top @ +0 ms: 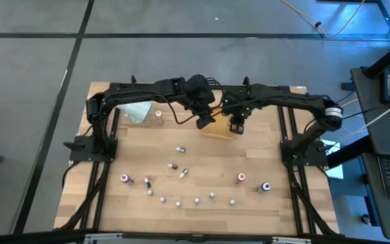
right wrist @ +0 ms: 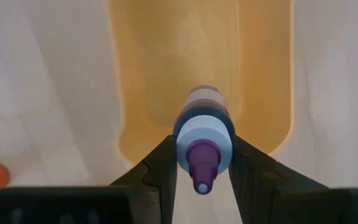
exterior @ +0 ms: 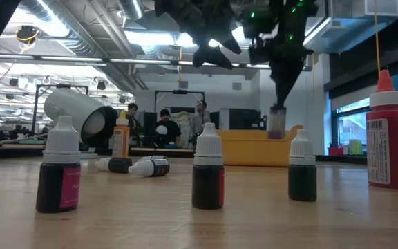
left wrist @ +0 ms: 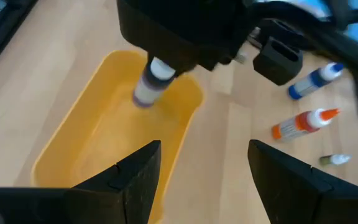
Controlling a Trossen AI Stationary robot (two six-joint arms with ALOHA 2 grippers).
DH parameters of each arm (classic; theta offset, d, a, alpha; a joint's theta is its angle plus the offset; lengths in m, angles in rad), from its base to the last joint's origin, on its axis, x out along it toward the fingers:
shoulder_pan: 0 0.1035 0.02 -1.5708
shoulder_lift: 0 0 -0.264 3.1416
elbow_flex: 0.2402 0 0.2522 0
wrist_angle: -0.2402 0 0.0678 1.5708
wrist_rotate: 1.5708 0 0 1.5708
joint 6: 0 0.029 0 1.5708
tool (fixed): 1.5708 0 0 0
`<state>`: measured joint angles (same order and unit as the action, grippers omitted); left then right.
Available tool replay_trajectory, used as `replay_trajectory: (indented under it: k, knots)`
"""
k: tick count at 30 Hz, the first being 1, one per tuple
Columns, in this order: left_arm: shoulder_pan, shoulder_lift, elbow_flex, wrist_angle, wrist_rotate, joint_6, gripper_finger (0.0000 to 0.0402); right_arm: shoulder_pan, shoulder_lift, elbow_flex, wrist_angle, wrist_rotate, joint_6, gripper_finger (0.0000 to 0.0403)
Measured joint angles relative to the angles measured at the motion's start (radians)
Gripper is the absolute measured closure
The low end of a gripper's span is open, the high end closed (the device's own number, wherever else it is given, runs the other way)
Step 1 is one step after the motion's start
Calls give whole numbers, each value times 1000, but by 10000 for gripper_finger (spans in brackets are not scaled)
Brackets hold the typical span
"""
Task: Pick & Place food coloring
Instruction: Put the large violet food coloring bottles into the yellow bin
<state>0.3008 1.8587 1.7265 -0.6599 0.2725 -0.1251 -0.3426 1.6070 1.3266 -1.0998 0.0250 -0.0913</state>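
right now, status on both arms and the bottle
Right end effector shut on purple-tipped bottle above yellow tray. Left end effector open beside it, empty. Nothing in the way.

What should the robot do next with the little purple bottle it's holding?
Probably lower it a little and let go. The right gripper holds the purple bottle over the yellow tray, which looks empty. The left gripper hangs open beside it.

Even indoor light – ceiling lamps glare in low view – wrist views blurred.
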Motion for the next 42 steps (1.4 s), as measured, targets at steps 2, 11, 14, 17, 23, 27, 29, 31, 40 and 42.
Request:
replay_trajectory:
  k: [2, 11, 14, 17, 23, 27, 29, 31, 40, 42]
  knots:
    - [-2, 1, -1, -27, -20, 0, 167, -17, 29, 0, 10, 0, -9, 281]
    - [-5, 1, -1, -179, -68, -2, 167, -79, 75, -1, 79, -33, 4, 281]
    - [-5, -4, -1, -248, -129, -9, 167, -96, 75, -8, 88, -70, 3, 281]
    - [-5, -23, -2, -276, -180, -10, 167, -110, 74, -9, 87, -72, 2, 281]
    - [-6, -134, -75, -243, -244, -42, 167, -127, 74, -9, 85, -72, 3, 281]
    - [-9, -268, -236, -56, -258, -91, 167, -128, 74, -9, 85, -72, 8, 281]
    - [-9, -329, -312, 32, -255, -111, 167, -128, 74, -9, 86, -72, 9, 281]
    - [-10, -383, -376, 92, -255, -131, 167, -128, 74, -9, 86, -72, 9, 280]
    - [-25, -504, -498, 220, -261, -187, 167, -127, 88, -9, 84, -72, 13, 277]
    - [-26, -505, -501, 217, -263, -191, 167, -127, 105, -10, 83, -72, 13, 277]
